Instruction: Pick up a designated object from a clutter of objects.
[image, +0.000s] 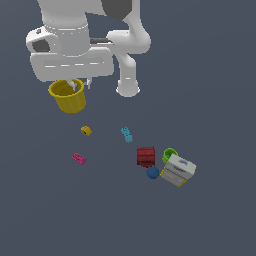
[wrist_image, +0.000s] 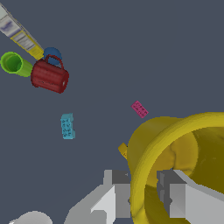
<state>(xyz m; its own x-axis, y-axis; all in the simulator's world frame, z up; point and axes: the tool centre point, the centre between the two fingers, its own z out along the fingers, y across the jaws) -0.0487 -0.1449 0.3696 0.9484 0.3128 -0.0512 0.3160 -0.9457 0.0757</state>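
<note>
Item: yellow cup (image: 68, 96), hanging under the end effector (wrist_image: 144, 197), well apart from the clutter on the worktop (image: 210, 75). Fingers (wrist_image: 116, 199) clamped across its rim wall. I'd lift straight, slowly, keeping it level.

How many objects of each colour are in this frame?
Yellow: 2, cup and cylinder
Red: 1, cup
Green: 1, cup
Blue: 1, ball
Cyan: 1, brick
Pink: 1, brick
White: 1, box
Total: 8
</note>
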